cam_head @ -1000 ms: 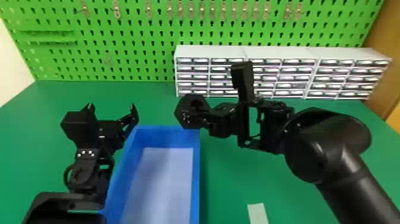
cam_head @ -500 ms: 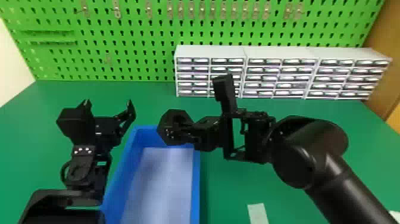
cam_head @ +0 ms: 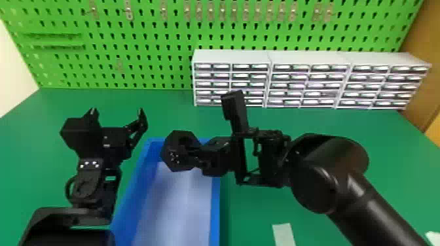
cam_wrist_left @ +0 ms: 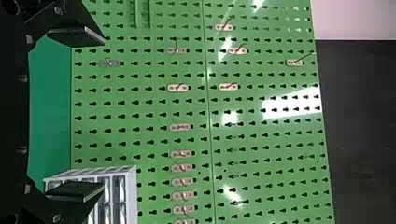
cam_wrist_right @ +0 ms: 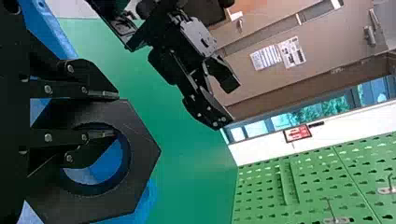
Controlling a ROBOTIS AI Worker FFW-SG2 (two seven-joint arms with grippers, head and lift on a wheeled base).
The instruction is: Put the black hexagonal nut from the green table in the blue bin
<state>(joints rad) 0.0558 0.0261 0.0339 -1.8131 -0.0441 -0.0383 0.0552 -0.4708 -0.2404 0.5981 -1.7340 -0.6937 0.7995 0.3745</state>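
the black hexagonal nut (cam_wrist_right: pixel 140 161) is off the green desk (cam_head: pixel 163 113), pinched by the right fingers (cam_wrist_right: pixel 95 77), seemingly over the blue rectangular bin (cam_head: pixel 215 209); left fingers (cam_wrist_left: pixel 77 36) wide; release remains.

Green pegboard (cam_head: pixel 157 39) — pale wall (cam_wrist_right: pixel 261 150) — windows (cam_wrist_right: pixel 282 122), probably

The nut (cam_wrist_right: pixel 144 151) is black, the bin (cam_head: pixel 215 209) blue – the pegboard (cam_head: pixel 147 34) green, dotted black
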